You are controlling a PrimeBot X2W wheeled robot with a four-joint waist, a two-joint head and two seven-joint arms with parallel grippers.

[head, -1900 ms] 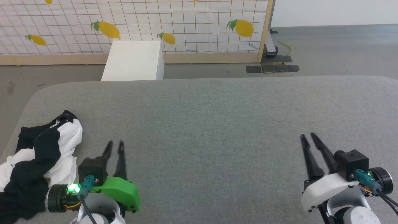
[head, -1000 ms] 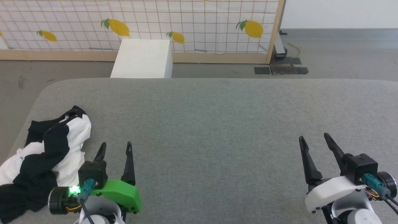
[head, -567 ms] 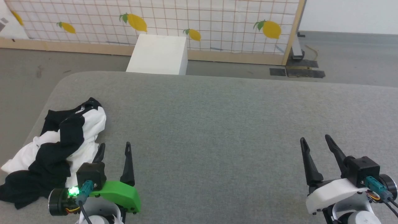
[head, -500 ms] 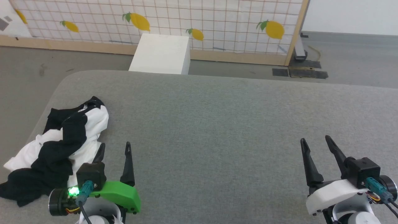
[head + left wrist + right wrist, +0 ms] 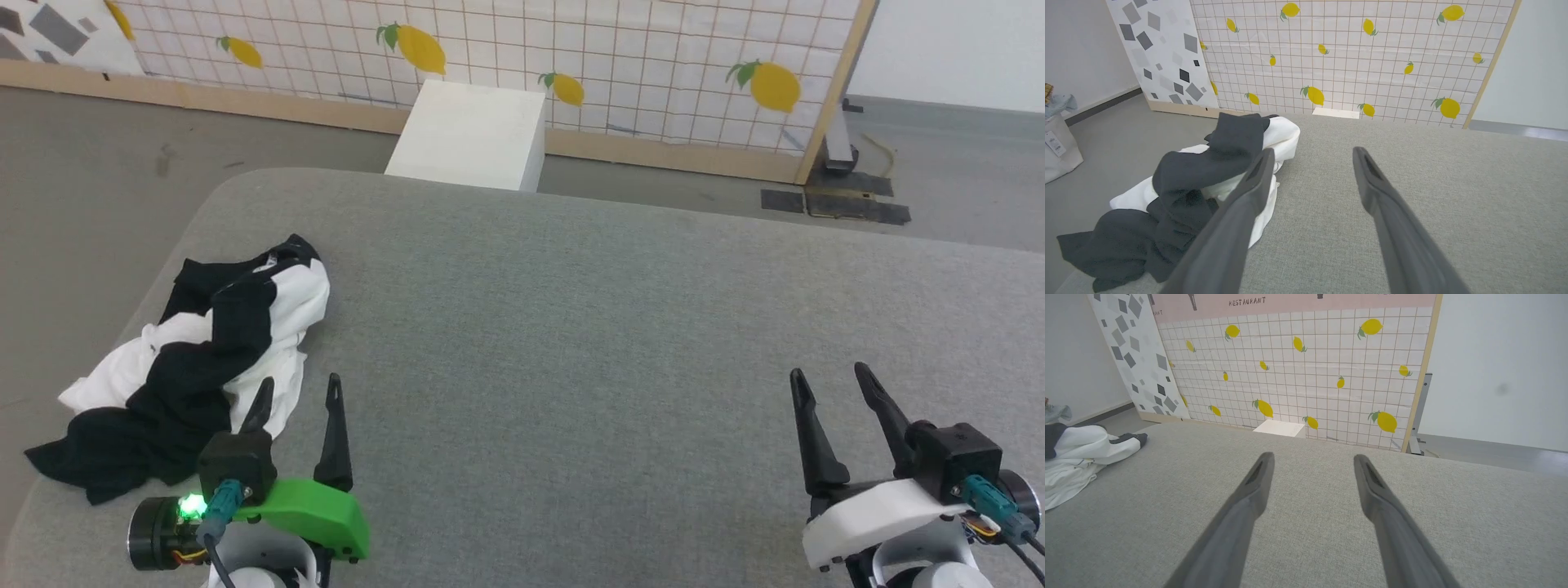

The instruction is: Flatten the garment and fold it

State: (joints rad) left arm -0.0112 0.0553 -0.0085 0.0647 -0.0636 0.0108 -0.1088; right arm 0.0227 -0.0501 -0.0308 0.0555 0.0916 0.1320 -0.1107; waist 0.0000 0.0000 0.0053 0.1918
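Fingers (image 5: 335,433) of the left gripper (image 5: 299,384), dark and long, stand spread with nothing between them above the near edge of the grey fabric-covered tabletop (image 5: 571,327), toward its left end. The right gripper (image 5: 829,372) hangs above the same near edge toward the tabletop's right end, its two fingers likewise parted and empty.

The black-and-white garment (image 5: 204,359) lies crumpled in a heap on the left end of the tabletop, beside its rounded far-left corner, a black fold draped across bunched white cloth and a black flap trailing to the tabletop's left rim. In the head view the left gripper's outer finger overlaps the heap's white edge; it does not touch the cloth. The middle and right of the tabletop lie well apart from the garment.

Beyond the tabletop's far edge a white box (image 5: 469,135) stands on the grey floor (image 5: 82,188), and behind it rises a wood-framed screen (image 5: 637,49) of white grid printed with yellow lemons.
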